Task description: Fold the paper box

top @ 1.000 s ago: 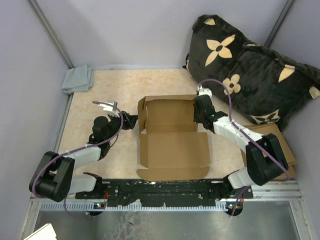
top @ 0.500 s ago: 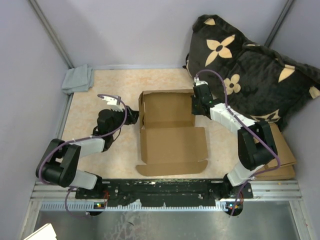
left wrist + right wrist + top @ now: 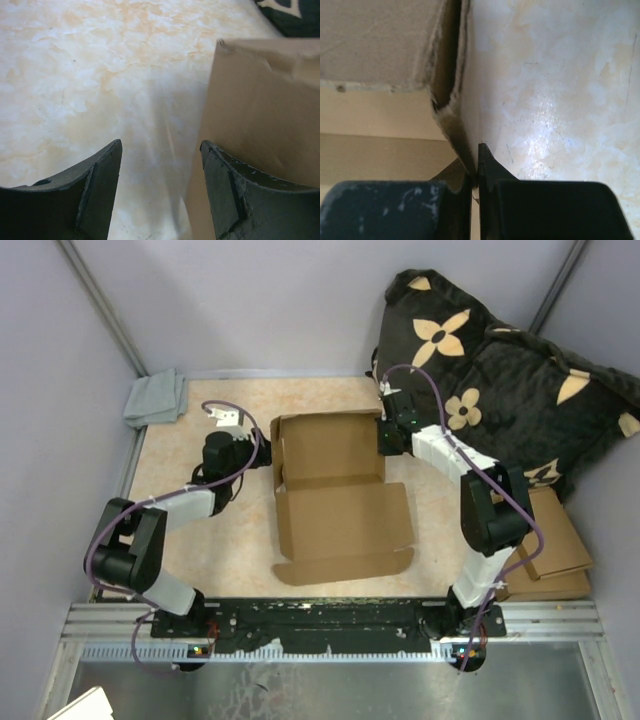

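Pale marbled worktop (image 3: 232,562) between grey walls. At centre, plain brown corrugated cardboard box (image 3: 340,502), far half raised into upright walls, near flap flat. Beside its 9 o'clock wall, left fingers (image 3: 107,165) spread apart, gripping nothing. At 3 o'clock, right fingers (image 3: 481,161) pinched onto the wall's edge.

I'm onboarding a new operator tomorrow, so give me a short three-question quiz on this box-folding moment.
1. True or false: the left tool is shut on the paper box.
2. What does the right tool pinch? A) a raised wall of the paper box B) a cable C) nothing
3. Fill in, by the robot's sides: the grey cloth lies at the table's far ___ corner.

Key: 1 false, it is open, with the box wall beside one finger; 2 A; 3 left.
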